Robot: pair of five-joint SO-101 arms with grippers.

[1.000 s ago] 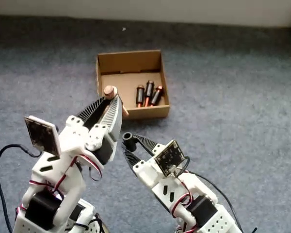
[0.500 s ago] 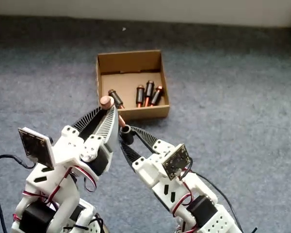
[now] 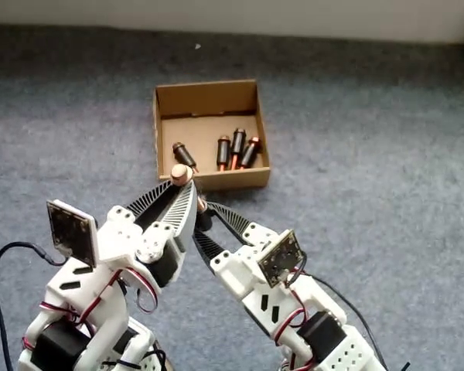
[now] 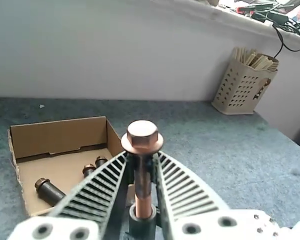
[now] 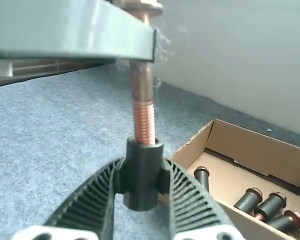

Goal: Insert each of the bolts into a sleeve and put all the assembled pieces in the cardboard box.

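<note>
Where it enters black sleeve [image 5: 140,175], copper bolt [image 5: 142,107] is threaded.

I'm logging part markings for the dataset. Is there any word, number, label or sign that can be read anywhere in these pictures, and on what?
None can be read.
The cardboard box is plain.
The bolt and sleeve show no marks.
Any print on the wrist circuit boards is too small to tell.

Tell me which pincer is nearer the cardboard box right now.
Left. The left pincer, holding the bolt, is up against the near wall of the cardboard box in the high view. The right pincer, gripping the sleeve, sits farther back from that wall.
</note>
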